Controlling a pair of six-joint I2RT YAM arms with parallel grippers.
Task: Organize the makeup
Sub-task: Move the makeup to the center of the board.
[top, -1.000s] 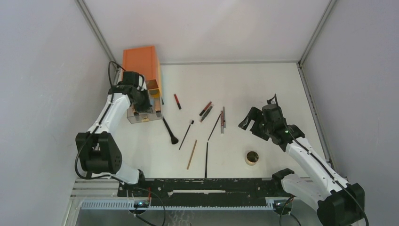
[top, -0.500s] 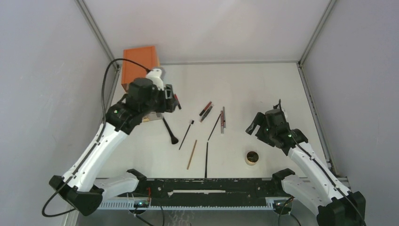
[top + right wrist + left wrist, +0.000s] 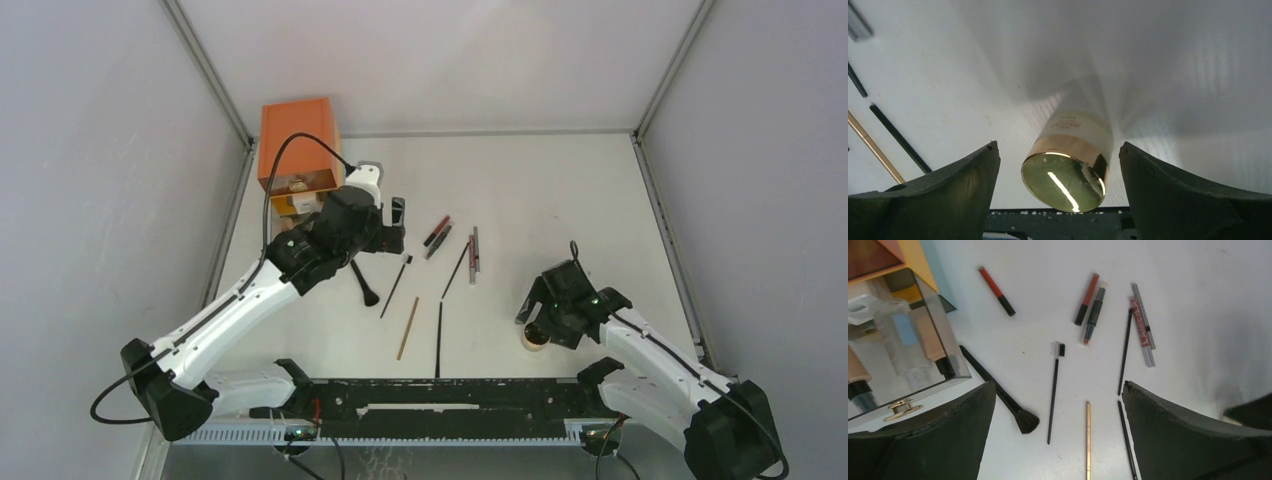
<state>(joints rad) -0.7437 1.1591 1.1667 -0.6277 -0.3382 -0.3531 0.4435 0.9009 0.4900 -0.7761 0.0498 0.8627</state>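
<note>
Loose makeup lies mid-table: a black brush (image 3: pixel 362 281) (image 3: pixel 1000 392), a spoolie wand (image 3: pixel 395 285) (image 3: pixel 1054 390), a wooden pencil (image 3: pixel 408 327) (image 3: pixel 1088 440), a black pencil (image 3: pixel 439 340), two dark-and-red tubes (image 3: pixel 437 236) (image 3: pixel 1090 302), thin pencils (image 3: pixel 473 250) (image 3: pixel 1144 330) and a red tube (image 3: pixel 996 290). My left gripper (image 3: pixel 390 228) (image 3: pixel 1058 386) hangs open above them, holding nothing. A gold-lidded jar (image 3: pixel 536 338) (image 3: pixel 1068 160) stands between the fingers of my open right gripper (image 3: pixel 537 318) (image 3: pixel 1059 146), with a gap on each side.
The orange drawer box (image 3: pixel 295 130) (image 3: pixel 878 257) stands at the back left. Its clear drawer (image 3: pixel 292 192) (image 3: pixel 908 340) is pulled out with tubes inside. A black rail (image 3: pixel 440 395) runs along the near edge, just in front of the jar. Side walls close in the table.
My left arm has swung from the drawer out over the loose makeup, and its gripper has opened. My right gripper has come nearer and lower, around the jar.
</note>
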